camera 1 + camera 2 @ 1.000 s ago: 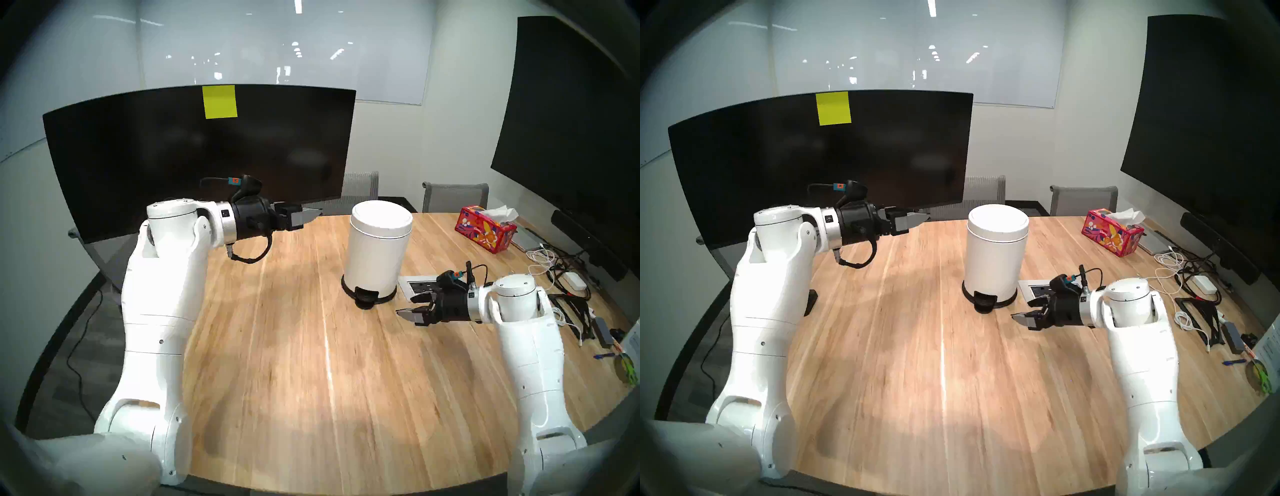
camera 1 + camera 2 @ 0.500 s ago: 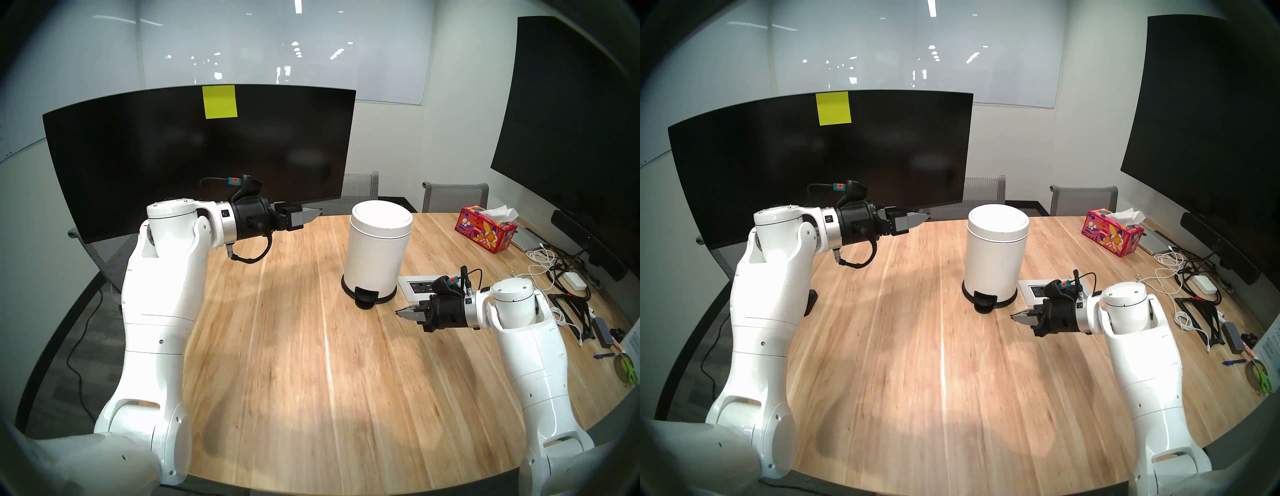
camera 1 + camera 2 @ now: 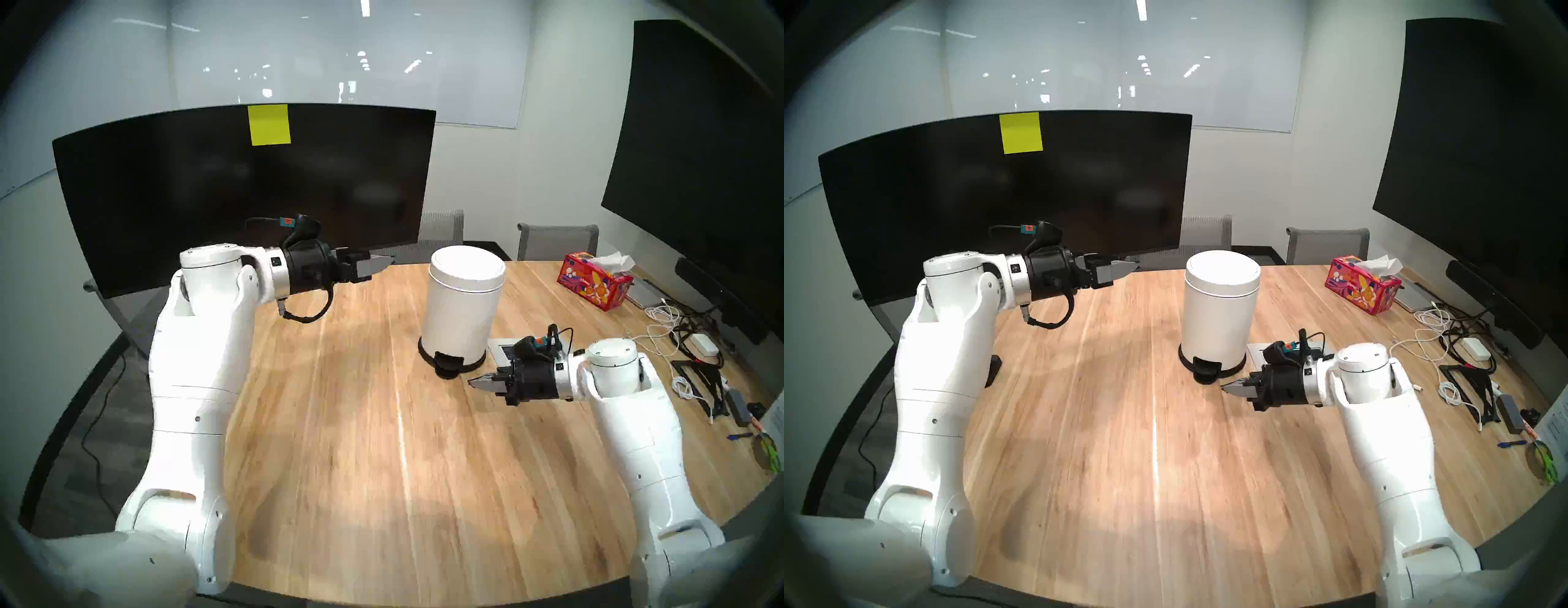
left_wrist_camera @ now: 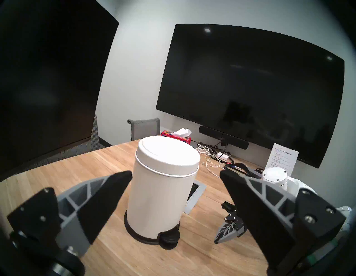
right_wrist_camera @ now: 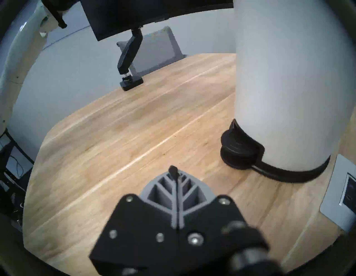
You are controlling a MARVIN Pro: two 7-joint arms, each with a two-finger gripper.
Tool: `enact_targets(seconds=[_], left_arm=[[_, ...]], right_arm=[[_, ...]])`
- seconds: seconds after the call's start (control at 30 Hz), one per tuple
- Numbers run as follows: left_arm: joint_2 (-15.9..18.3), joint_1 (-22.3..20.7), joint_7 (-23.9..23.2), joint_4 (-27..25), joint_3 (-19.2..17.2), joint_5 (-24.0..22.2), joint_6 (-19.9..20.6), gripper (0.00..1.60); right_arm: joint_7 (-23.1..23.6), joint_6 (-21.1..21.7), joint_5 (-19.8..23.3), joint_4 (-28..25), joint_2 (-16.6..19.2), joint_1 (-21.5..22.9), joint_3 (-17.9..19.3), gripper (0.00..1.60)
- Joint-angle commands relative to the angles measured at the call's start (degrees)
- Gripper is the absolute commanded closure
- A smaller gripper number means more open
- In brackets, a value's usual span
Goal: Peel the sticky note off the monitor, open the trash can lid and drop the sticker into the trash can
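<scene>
Right gripper (image 3: 474, 382) closed, near trash can (image 3: 460, 310) pedal

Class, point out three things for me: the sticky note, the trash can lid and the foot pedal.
sticky note (image 3: 269, 125): head left view, middle of the sheet.
trash can lid (image 3: 468, 265): head left view, top of the dome.
foot pedal (image 5: 238, 149): right wrist view, its upper face.

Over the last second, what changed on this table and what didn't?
The right gripper shut on nothing and slid left toward the trash can's pedal. The left gripper stayed open and still. The sticky note remains on the monitor, and the lid stays closed.
</scene>
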Motion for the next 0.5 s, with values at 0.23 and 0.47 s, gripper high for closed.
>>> enact_targets(seconds=[0.23, 0.47], left_arm=[[-0.1, -0.7, -0.1, -0.6, 0.1, -0.1, 0.0, 0.0], [-0.1, -0.7, -0.1, -0.6, 0.1, -0.1, 0.0, 0.0]], right_arm=[[-4.9, -2.2, -1.0, 3.3, -3.8, 6.4, -1.9, 1.6], [-7.1, -3.9, -2.3, 4.1, -4.2, 6.9, -2.9, 1.6]])
